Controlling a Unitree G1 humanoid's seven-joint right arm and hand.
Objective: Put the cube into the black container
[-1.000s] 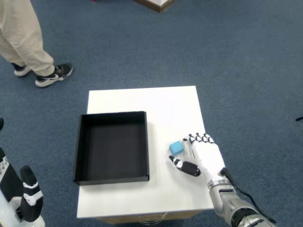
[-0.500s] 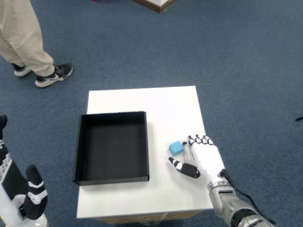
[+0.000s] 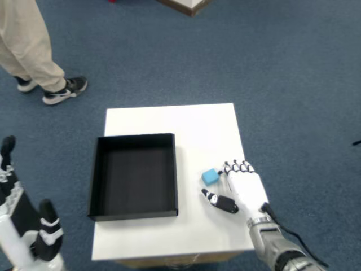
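Note:
A small light-blue cube (image 3: 210, 176) rests on the white table (image 3: 186, 124), just right of the black container (image 3: 134, 175). The container is a shallow open tray with nothing inside. My right hand (image 3: 241, 188) lies over the table's right front part, palm down, fingers apart and open. Its fingertips (image 3: 232, 166) sit just right of the cube and its thumb (image 3: 219, 201) points left below the cube; the cube is not held.
My left hand (image 3: 25, 226) hangs off the table at the lower left. A person's legs and sneakers (image 3: 63, 89) stand on the blue carpet at the far left. A wooden furniture corner (image 3: 186, 4) shows at the top.
My right hand has barely shifted beside the cube. The left arm has risen slightly at the lower left. The cube has not moved.

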